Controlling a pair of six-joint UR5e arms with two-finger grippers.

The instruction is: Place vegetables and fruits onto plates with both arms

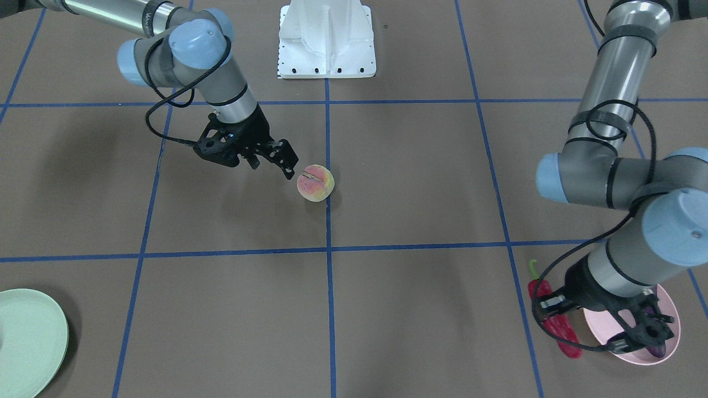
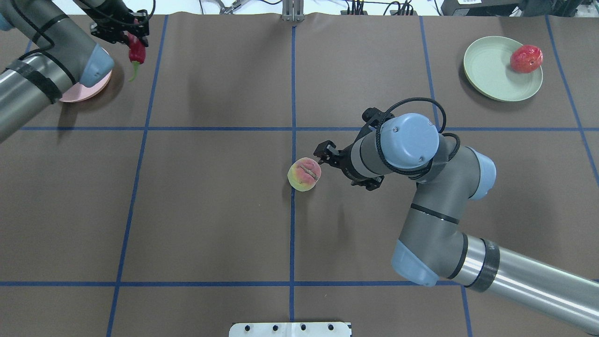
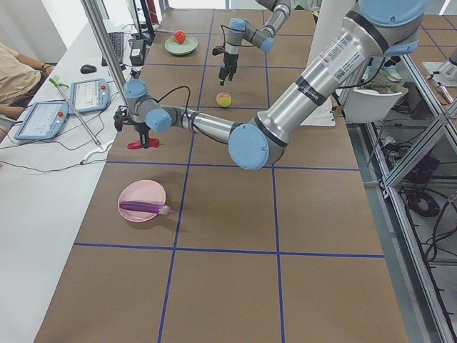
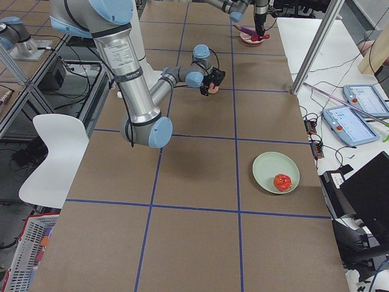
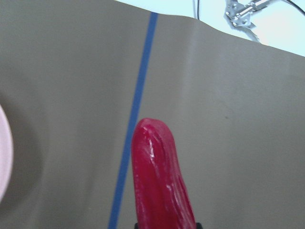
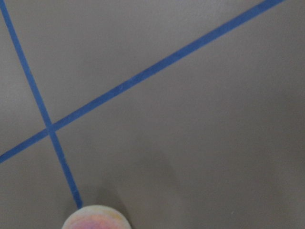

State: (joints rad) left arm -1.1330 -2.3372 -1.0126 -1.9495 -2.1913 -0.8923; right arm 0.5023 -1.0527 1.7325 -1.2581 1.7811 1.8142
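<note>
My left gripper [image 2: 133,40] is shut on the red chili pepper [image 2: 137,52] and holds it just beside the pale pink plate [image 2: 96,86]; the chili also shows in the left wrist view [image 5: 162,181]. The purple eggplant [image 3: 143,207] lies on the pink plate [image 3: 136,193]. The peach [image 2: 304,174] sits on the table near the centre. My right gripper [image 2: 324,157] is open, right next to the peach and not touching it; the peach's top shows in the right wrist view [image 6: 95,218]. The pomegranate [image 2: 526,58] lies on the mint green plate [image 2: 491,70].
The white robot base [image 1: 326,38] stands at the table's middle edge. Blue tape lines divide the brown table into squares. A side bench with tablets [image 3: 50,107] and a slanted metal pole [image 3: 107,71] runs along the far edge.
</note>
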